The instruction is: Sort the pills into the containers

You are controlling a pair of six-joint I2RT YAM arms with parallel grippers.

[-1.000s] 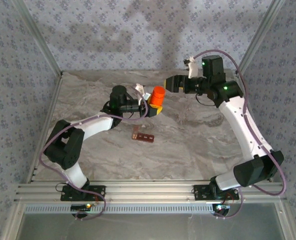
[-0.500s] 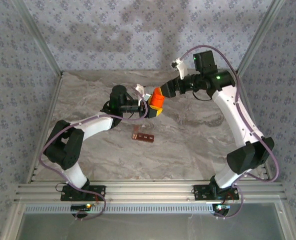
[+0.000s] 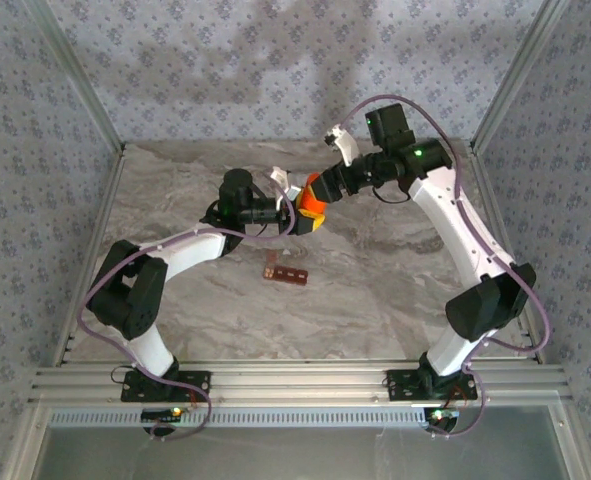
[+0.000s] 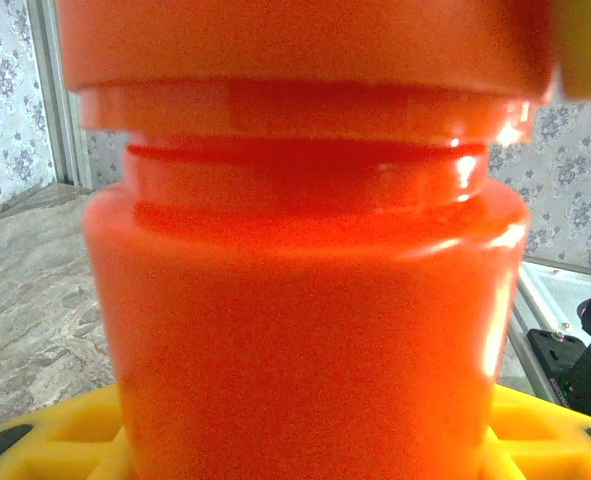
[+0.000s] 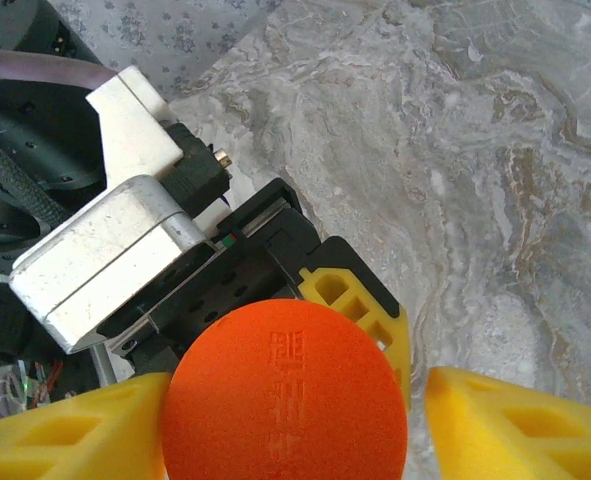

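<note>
Nearest the arm bases, on the marble-patterned table (image 3: 395, 290), the containers (image 3: 285, 272) lie flat as a short dark red-brown strip, just beyond the left forearm and apart from both grippers. The top view is too small to show what their compartments hold. Farther in, toward the middle of the table, the left gripper (image 3: 302, 218) is clamped on the lower body of the orange bottle (image 3: 313, 200). In the left wrist view the bottle's wall sits hard between the yellow fingers (image 4: 55, 445), and its neck and collar rise above them. The bottle stands upright, but whether its base touches the table cannot be told. Beyond it, the right gripper (image 3: 322, 187) reaches in from the far right and sits over the bottle's top. The right wrist view looks straight down on the round cap (image 5: 285, 400), with one yellow finger against its left edge and the other just off its right edge, a thin gap showing. Its jaws therefore straddle the cap, parted slightly wider than it and not yet closed. Behind everything stands the patterned back wall (image 3: 225, 70).
</note>
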